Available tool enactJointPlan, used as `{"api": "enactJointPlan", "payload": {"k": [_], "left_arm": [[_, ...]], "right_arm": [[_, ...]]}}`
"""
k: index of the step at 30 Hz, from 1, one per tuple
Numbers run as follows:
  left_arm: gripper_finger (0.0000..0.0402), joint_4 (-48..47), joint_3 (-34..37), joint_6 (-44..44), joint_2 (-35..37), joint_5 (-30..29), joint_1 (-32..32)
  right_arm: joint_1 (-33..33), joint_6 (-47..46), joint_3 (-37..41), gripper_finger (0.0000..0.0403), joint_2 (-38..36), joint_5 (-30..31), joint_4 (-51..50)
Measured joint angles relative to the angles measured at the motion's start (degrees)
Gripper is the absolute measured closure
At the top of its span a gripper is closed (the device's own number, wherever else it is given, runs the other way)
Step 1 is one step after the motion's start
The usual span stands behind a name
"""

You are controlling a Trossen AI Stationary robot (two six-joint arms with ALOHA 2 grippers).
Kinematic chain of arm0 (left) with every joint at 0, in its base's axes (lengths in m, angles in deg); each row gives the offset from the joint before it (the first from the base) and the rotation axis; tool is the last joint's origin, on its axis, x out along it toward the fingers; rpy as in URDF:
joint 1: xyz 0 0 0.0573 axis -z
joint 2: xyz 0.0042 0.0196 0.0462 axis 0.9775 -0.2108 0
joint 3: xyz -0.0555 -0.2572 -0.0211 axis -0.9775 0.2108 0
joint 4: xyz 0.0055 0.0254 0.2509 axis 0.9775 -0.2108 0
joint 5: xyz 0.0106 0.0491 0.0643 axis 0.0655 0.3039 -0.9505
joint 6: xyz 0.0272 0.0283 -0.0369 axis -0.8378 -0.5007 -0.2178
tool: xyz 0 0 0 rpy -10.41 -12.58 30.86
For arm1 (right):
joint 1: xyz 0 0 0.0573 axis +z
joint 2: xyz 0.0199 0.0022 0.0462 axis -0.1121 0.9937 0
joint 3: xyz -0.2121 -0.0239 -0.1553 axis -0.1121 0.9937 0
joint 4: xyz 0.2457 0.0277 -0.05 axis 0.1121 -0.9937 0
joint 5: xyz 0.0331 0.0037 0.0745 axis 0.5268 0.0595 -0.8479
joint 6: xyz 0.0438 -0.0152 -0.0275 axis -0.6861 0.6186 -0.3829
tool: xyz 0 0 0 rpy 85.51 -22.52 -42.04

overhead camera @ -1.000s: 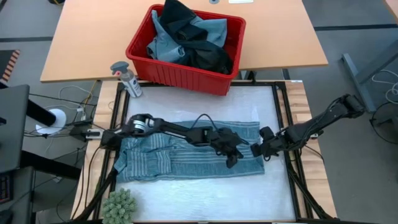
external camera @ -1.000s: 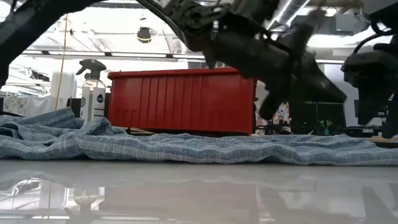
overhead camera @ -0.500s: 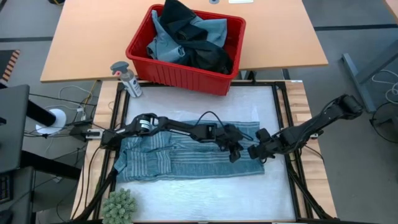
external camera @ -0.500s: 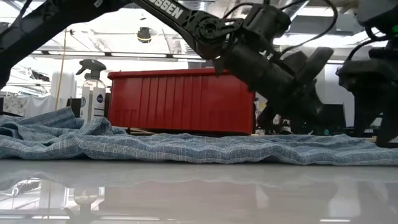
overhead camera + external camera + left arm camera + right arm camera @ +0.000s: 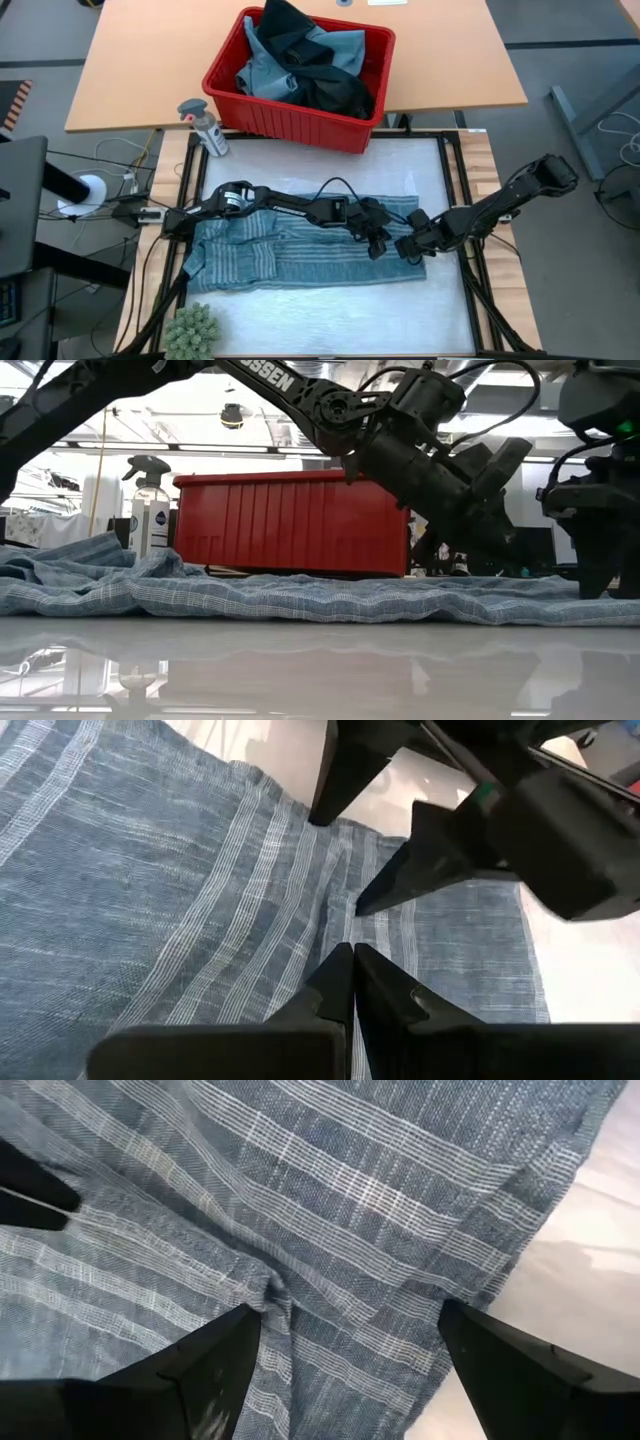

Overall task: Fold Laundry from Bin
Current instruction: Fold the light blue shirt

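Note:
A grey-blue garment with pale stripes point(image 5: 300, 250) lies spread flat on the white table top. My left gripper point(image 5: 378, 243) reaches slanting down over its right half, fingers shut point(image 5: 352, 955). Just to the right, my right gripper point(image 5: 408, 246) points down at the garment's right end with its fingers open point(image 5: 350, 1350). The red bin point(image 5: 300, 75) stands on the wooden table beyond, with light blue and dark laundry point(image 5: 300, 60) heaped in it. My left gripper hovers at the striped cloth, and I cannot tell whether its shut tips touch it. My right gripper stands from above with its two open fingertips point(image 5: 318, 818) on the garment's right part point(image 5: 330, 1280), close to its right edge. A single layer lies flat between them, with a small pucker point(image 5: 272, 1295) by one finger.
A spray bottle point(image 5: 203, 125) stands at the table's far left corner, and a green spiky ball point(image 5: 192, 330) sits at the near left. The metal frame point(image 5: 462, 200) runs along the table's right edge. Bare white top lies near the front.
My right gripper has come down and a little toward the table's left, setting its open fingers on the garment's right end. My left gripper has tipped and shifted slightly toward the far edge, staying shut. The garment lies as it did.

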Motion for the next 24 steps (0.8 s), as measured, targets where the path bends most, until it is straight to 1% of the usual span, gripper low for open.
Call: {"api": "enactJointPlan", "payload": {"k": [8,13,20,24], "left_arm": [[0.0401,-2.46,0.02,-1.8,0.0,-0.01,-0.18],[0.0401,-2.48,0.02,-2.02,0.0,-0.52,-0.2],[0.0401,-2.34,0.02,-2.09,0.0,-0.57,-0.23],[0.0401,-2.33,0.03,-2.08,0.0,-0.56,-0.23]], "right_arm": [[-3.02,-0.3,-4.09,0.0058,0.15,-0.72,-8.31],[-3.86,-0.48,-4.63,0.0047,0.15,-0.87,-8.78],[-4.52,-3.59,-4.61,0.0045,0.47,-1.18,-12.39],[-5.36,-3.33,-4.58,0.0044,0.5,0.3,-12.25]]}}
